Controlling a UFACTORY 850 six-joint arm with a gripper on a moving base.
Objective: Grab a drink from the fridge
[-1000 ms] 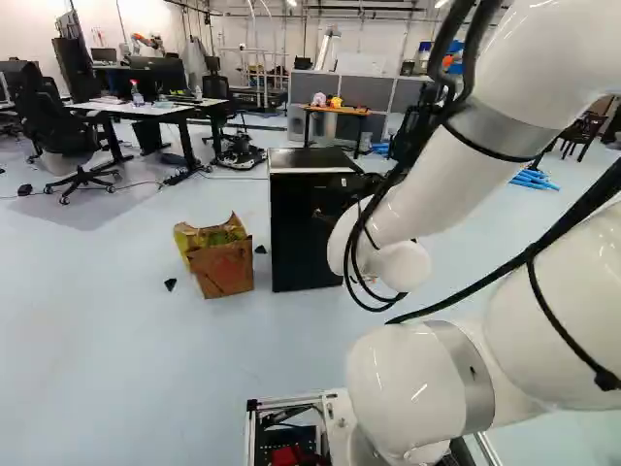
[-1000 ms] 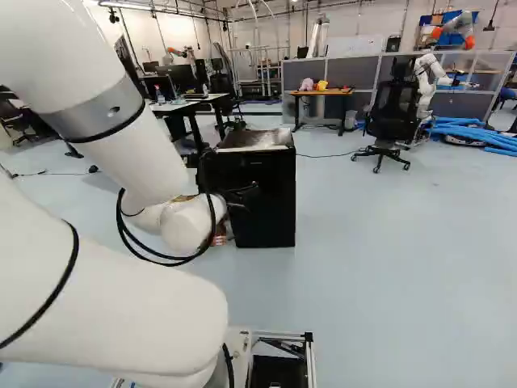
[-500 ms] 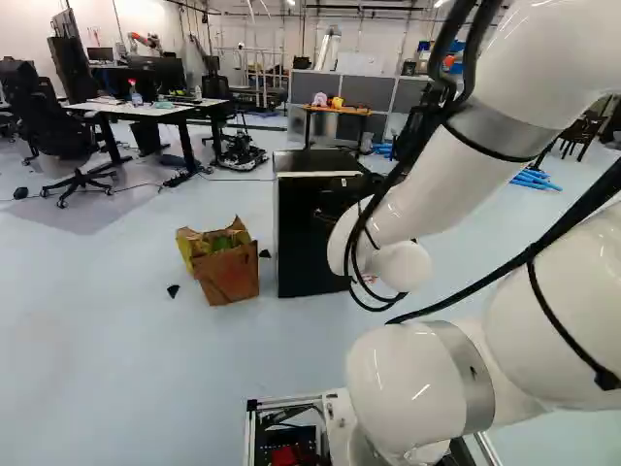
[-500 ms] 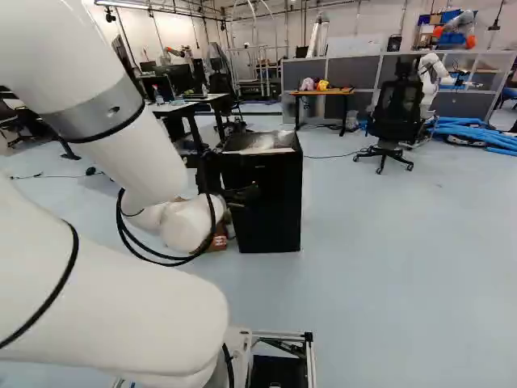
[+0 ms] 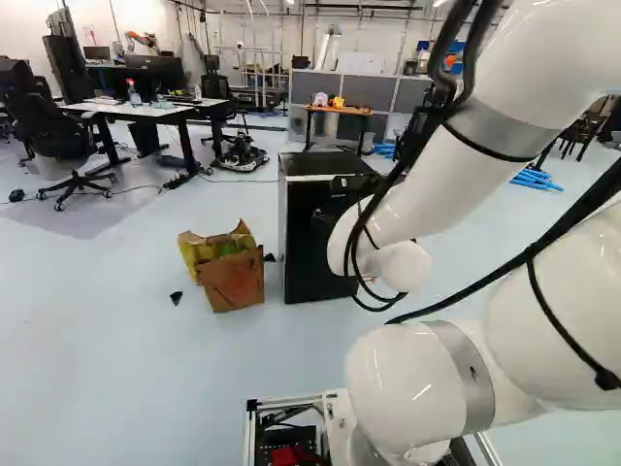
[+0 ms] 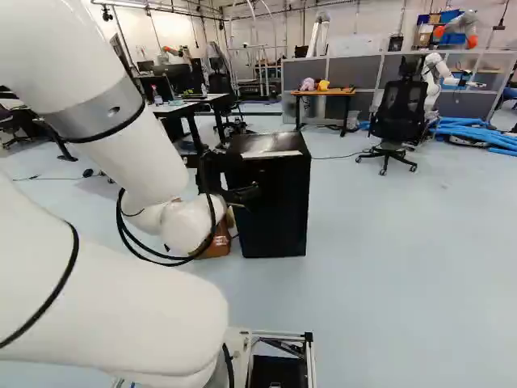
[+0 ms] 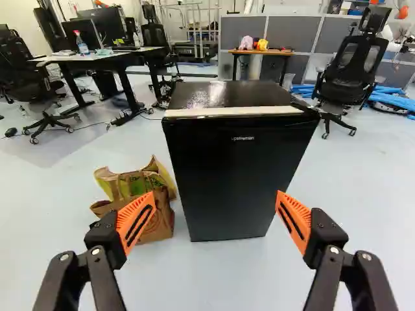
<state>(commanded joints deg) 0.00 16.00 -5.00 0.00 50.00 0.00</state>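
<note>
In the right base view my gripper (image 6: pixel 242 194) shows as a dark shape in front of the black fridge (image 6: pixel 281 202), partly hidden by the arm. The wrist view has the gripper (image 7: pixel 215 195) wide open, its orange pads far apart and nothing held. Ahead of it stands the fridge (image 7: pixel 230 172), upright, its door shut, with a pale strip along the top front edge. The fridge front shows through the gap between the fingers, some way beyond them. No drink is visible.
Brown paper bags (image 5: pixel 233 277) stand on the floor beside the fridge. Farther back are desks (image 5: pixel 146 109), an office chair (image 6: pixel 397 113), a small wooden table (image 6: pixel 323 92), grey partitions (image 7: pixel 285 37) and blue tubes (image 6: pixel 477 133). Another robot (image 6: pixel 432 77) stands behind the chair.
The base has moved forward: fridge and bags appear larger and lower in the base views. My arm keeps its pose against its lowest joint.
</note>
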